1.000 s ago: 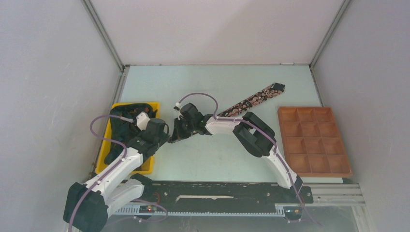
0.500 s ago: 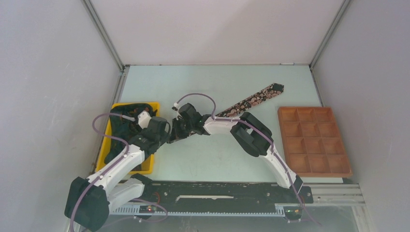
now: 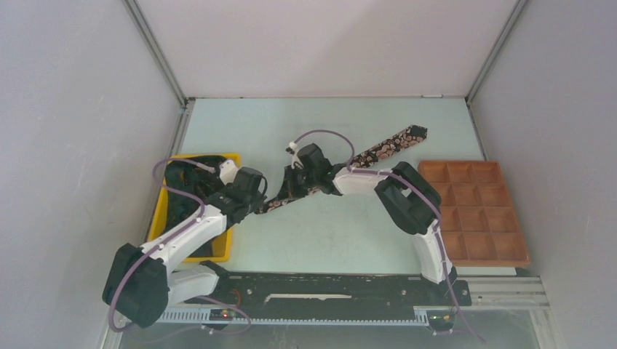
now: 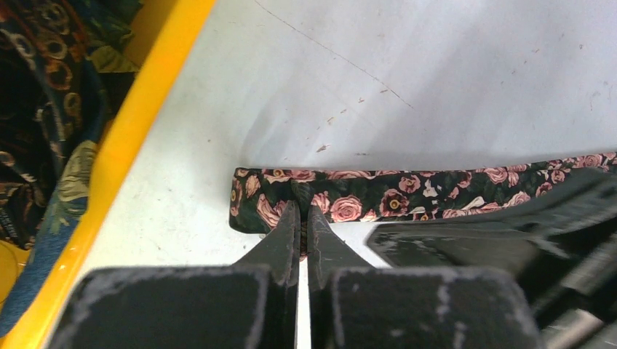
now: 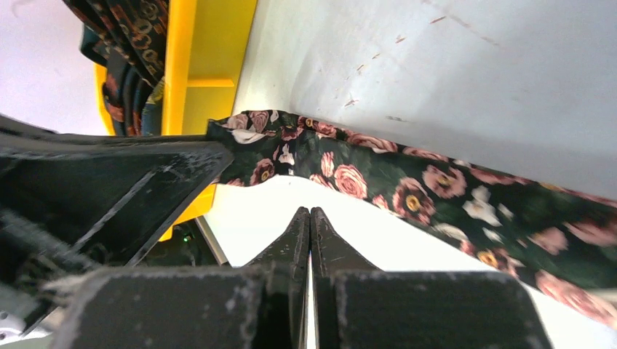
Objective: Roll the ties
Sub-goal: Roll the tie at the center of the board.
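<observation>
The floral tie (image 3: 378, 151) lies flat on the table (image 3: 327, 233), running slantwise from just beside the yellow bin (image 4: 131, 142) to its wider end well away from the bin. The left gripper (image 4: 302, 218) is clenched on the tie's end nearest the bin, with fabric pinched between its tips. The right gripper (image 5: 309, 214), slightly farther from the bin, has its fingers pressed together, its tips just short of the tie's edge.

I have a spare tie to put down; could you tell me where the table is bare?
Bare table lies beyond the yellow bin and the tie, and nearer, between the tie, the right arm and the front rail. It is crowded where the left gripper and right gripper meet beside the bin.
</observation>
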Available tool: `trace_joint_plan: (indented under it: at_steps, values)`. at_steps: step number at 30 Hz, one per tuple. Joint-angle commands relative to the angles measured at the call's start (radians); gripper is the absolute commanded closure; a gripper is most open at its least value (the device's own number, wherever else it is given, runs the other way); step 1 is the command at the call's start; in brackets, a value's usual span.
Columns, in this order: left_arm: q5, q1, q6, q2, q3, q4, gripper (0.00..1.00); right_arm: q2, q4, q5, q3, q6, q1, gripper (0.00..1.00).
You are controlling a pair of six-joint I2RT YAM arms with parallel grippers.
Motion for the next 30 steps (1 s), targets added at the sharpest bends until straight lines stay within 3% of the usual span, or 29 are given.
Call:
trace_joint_plan:
  at_steps: [1,23,26,30]
  values:
    - [-0.034,-0.024,-0.022,0.036,0.053,0.020,1.00,-0.119,0.036,-0.006,-0.068,-0.026,-0.030,1.00]
    - [0.029,-0.094,-0.059,0.298,0.167,0.102,0.98,-0.164,0.035,0.036,-0.209,-0.035,-0.098,1.00]
    - [0.055,-0.094,-0.057,0.315,0.157,0.160,0.89,-0.168,0.045,0.034,-0.218,-0.034,-0.106,1.00]
    - [0.078,-0.094,-0.053,0.298,0.125,0.226,0.66,-0.168,0.058,0.026,-0.222,-0.036,-0.106,1.00]
